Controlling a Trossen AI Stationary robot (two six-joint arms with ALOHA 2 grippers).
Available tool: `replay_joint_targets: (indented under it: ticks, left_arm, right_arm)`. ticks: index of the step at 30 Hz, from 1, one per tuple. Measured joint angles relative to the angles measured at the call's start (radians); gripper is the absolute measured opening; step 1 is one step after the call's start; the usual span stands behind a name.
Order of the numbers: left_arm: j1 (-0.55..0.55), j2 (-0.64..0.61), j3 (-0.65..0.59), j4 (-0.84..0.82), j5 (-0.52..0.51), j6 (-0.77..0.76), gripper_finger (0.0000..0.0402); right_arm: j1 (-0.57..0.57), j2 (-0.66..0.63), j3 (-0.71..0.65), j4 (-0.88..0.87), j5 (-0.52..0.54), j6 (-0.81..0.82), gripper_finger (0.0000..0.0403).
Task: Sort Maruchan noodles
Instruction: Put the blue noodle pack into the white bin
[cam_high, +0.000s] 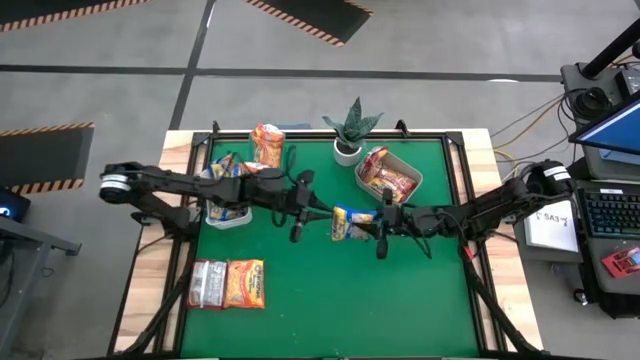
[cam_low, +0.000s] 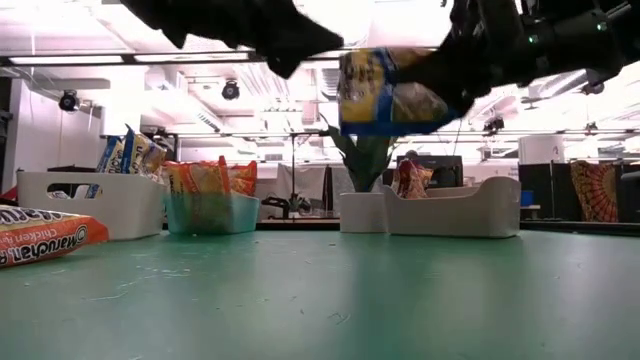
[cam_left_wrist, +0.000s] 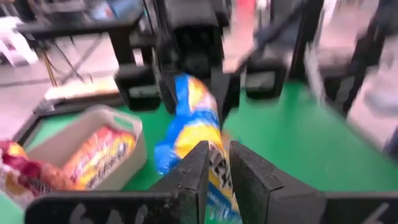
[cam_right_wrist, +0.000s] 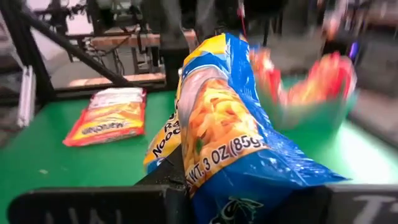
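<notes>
Near edge: orange packet & silvery packet lay flat side by side on the green table, left-near area, well apart from both arms.
Mid-air, centre: yellow-and-blue packet hung above the table, clear of the mat in low view, between the two arms.
Right hand: clamped on the packet's right end; the wrist view showed the pkt filling the frame.
Left hand: fingers narrow, pinching or just about to pinch the packet's other end; contact not certain, blur.
Step (judgement): looked like a hand-over, right to left, pkt bound for a left-side bin.
How to do well: left should bite firmly on the seam edge before right lets go; release slowly, keep pkt level, don't tug or crush noodles. Risk: slippery film, pkt could drop to the mat.
Far left: white bin w/ yellow-blue pkts, partly under left arm; clear-teal bin w/ orange pkts beyond it.
Far right: grey bin w/ red pkts; potted plant between the far bins.
Surface: green mat, wooden border, flat, some scuffs.
Room: concrete floor w/ hazard-stripe tape, desk w/ laptop & keyboard at right, ceiling strip lights.
</notes>
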Motion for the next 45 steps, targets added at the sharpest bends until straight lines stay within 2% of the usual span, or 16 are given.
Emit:
replay_joint_targets:
  ticks: [4, 7, 11, 18, 21, 24, 28, 34, 38, 45]
  left_arm:
    - [0.000, -0.064, -0.047, 0.054, 0.006, -0.066, 0.0059]
    - [0.000, -0.090, -0.059, 0.054, 0.007, -0.108, 0.0083]
    - [0.000, -0.098, -0.059, 0.059, 0.004, -0.140, 0.0136]
    - [0.001, -0.055, -0.059, 0.087, -0.074, -0.160, 0.0239]
    - [0.000, -0.036, -0.059, 0.097, -0.058, -0.160, 0.0264]
    - [0.000, -0.014, -0.058, 0.132, 0.000, -0.168, 0.0272]
    - [-0.001, 0.001, -0.059, 0.156, 0.067, -0.170, 0.0267]
    - [-0.003, 0.006, -0.059, 0.165, -0.009, -0.190, 0.0235]
    - [-0.004, 0.006, -0.058, 0.165, -0.026, -0.191, 0.0192]
    - [-0.004, 0.006, -0.058, 0.159, -0.055, -0.207, 0.0086]
  right_arm:
    - [-0.001, 0.017, -0.002, 0.089, 0.000, -0.210, 0.0067]
    - [-0.001, 0.028, -0.002, 0.136, 0.001, -0.307, 0.0067]
    - [-0.001, 0.030, 0.006, 0.155, 0.000, -0.389, 0.0066]
    - [-0.001, 0.032, 0.052, 0.161, 0.002, -0.515, 0.0066]
    - [-0.001, 0.033, 0.066, 0.155, 0.002, -0.556, 0.0066]
    - [0.000, 0.034, 0.087, 0.154, -0.002, -0.590, 0.0066]
    - [-0.005, 0.033, 0.107, 0.122, -0.004, -0.609, 0.0066]
    - [-0.012, 0.034, 0.129, 0.103, -0.001, -0.626, 0.0068]
    - [-0.026, 0.034, 0.133, 0.108, -0.008, -0.608, 0.0088]
    - [-0.033, 0.034, 0.133, 0.109, -0.007, -0.591, 0.0135]
